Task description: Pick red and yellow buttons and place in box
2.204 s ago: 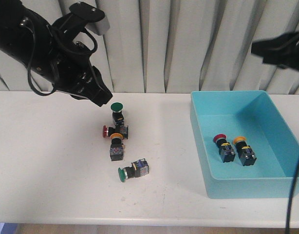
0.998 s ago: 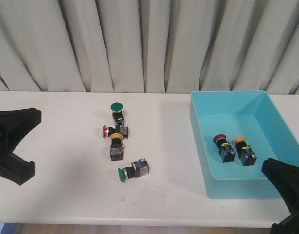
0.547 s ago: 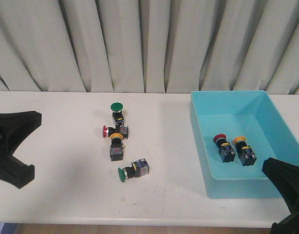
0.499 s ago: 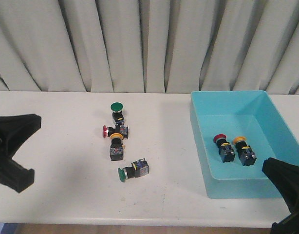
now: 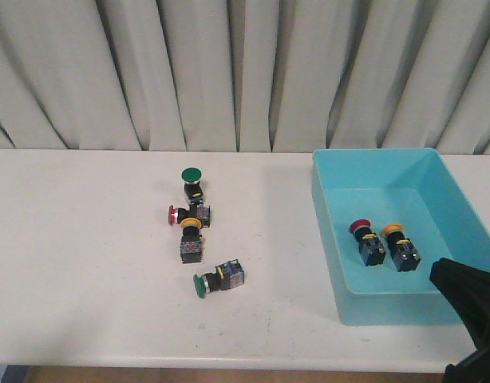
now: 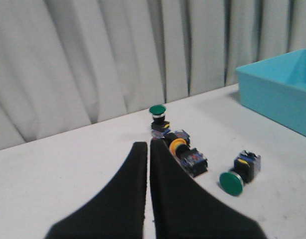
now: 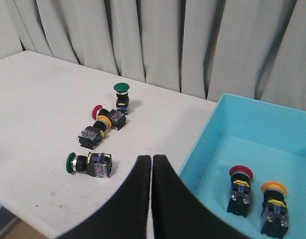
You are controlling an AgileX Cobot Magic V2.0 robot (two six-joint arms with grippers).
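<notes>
Dropping out of front view, left tool [image 6: 148, 149] closed empty; right tool [image 7: 151, 162] likewise, now still.

The box [image 5: 333, 239] is looking like smooth teal-blue plastic with a soft, half-matt sheen on its walls. The table [image 5: 85, 263] is showing a matt white surface, faintly scuffed and speckled near the front edge. The 2 buttons in the box, a red-capped one [image 5: 361, 229] and a yellow-capped one [image 5: 393, 231], are showing smooth plastic caps on black plastic bodies. The green cap [image 5: 191, 175] on the table is looking slightly glossy, with a thin silvery metal-looking ring under it. The curtain [image 5: 229, 72] behind is hanging as pale, matt cloth in soft folds. The left gripper [image 6: 148, 149] and right gripper [image 7: 151, 162] are showing matt black fingers pressed together.
</notes>
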